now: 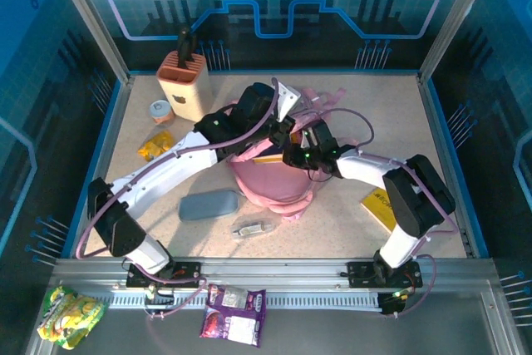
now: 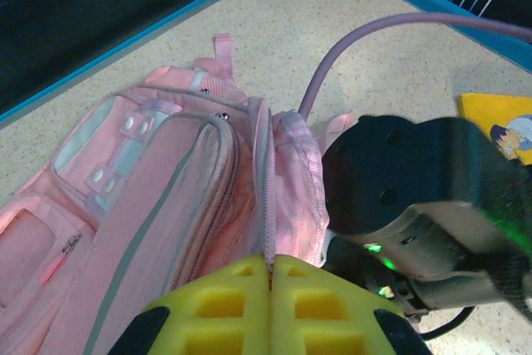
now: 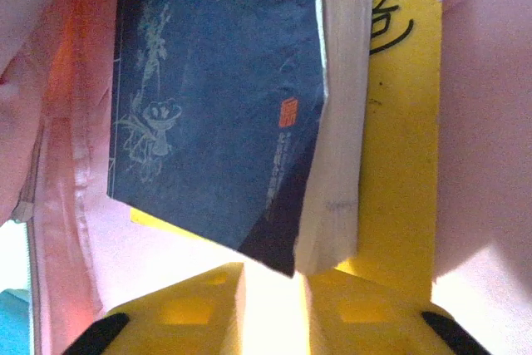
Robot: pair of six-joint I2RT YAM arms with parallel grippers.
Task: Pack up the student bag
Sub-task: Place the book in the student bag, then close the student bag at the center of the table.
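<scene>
- Pressed flat together, the yellow pads [image 2: 233, 301] of my left gripper [image 2: 270, 288] meet where the zip seam of the student bag [image 2: 166, 205] runs into them. I read that as a pinch on the rim of the bag's mouth.
- Down inside the pink lining, my right gripper [image 3: 274, 293] has its fingers a narrow gap apart. The lower corner of a dark blue book [image 3: 216, 106] dips to that gap, but I cannot tell whether they pinch it.
- Behind it, a yellow book [image 3: 407, 122] lies flat against the lining.
- Step in hand, as I judge it: seating the blue book in the main compartment.
- To do it well, my left side should hold the rim up and wide. My right should slide the book down flat against the yellow one and let go only once the corner clears the zip. It should then back straight out so the fingers do not snag the fabric.
- From above, the bag sits about mid-table [image 1: 332, 234], a little toward the far edge. My left gripper is at its far rim, and my right enters from the right side just beside it.
- Further out, a grey-blue pencil case [image 1: 208, 204] lies just left of the bag toward the near edge. A loose yellow booklet [image 1: 378, 205] rests near the right edge.
</scene>
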